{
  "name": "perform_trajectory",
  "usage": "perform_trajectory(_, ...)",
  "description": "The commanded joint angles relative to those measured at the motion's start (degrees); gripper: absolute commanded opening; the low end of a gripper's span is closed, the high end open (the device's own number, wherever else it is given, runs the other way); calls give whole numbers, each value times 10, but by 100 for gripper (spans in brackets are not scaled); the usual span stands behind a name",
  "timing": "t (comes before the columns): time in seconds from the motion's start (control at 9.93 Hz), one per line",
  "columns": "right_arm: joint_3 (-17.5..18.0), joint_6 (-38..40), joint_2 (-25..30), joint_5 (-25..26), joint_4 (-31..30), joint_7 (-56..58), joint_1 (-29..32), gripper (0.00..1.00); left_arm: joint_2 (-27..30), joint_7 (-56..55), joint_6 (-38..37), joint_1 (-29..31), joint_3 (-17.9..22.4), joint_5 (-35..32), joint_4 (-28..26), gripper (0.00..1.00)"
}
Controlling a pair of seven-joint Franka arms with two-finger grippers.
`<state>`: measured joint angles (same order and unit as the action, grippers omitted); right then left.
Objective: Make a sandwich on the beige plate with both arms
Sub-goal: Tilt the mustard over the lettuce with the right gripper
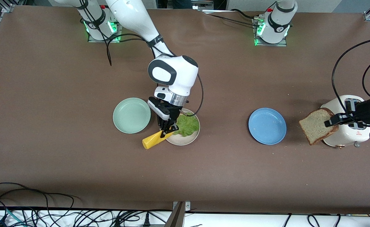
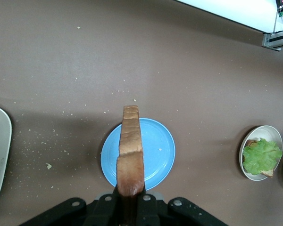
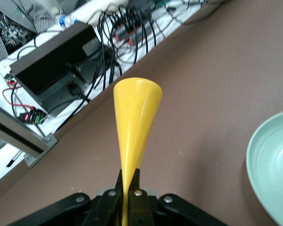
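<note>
Sandwich parts lie apart: on the brown table [image 1: 62, 132], the white toaster [image 1: 345, 138] stands at the left arm's end, the blue plate [image 1: 267, 126] beside it. Mint-green plate [image 1: 131, 115] and beige plate [image 1: 191, 138] sit side by side mid-table. Lettuce leaf [image 1: 188, 125] covers a bread slice on the beige plate. Left gripper [image 1: 331, 122], beside the toaster, pinches a second bread slice [image 1: 315, 126] on edge. Right gripper [image 1: 167, 129], over the beige plate's rim, pinches a yellow bottle [image 1: 152, 140] by its thin end
</note>
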<state>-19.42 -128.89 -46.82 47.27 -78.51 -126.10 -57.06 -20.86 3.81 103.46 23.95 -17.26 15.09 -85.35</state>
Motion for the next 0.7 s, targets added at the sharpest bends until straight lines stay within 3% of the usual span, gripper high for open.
perform_trajectory(0.0, -19, 38, -19, 35, 22, -10, -23, 0, -2, -6, -6, 1, 1, 39, 6, 0)
perform_trajectory(0.2, -27, 43, -28, 41, 27, -11, -38, 0, -2, -7, -14, -1, 1, 42, 4, 0)
perform_trajectory(0.4, -57, 57, -75, 42, 70, -58, -61, 0, -2, -6, -26, 0, 1, 77, 2, 0)
perform_trajectory(0.6, -58, 60, -86, 42, 87, -59, -59, 0, -9, 1, -38, -3, 0, 102, 0, 0)
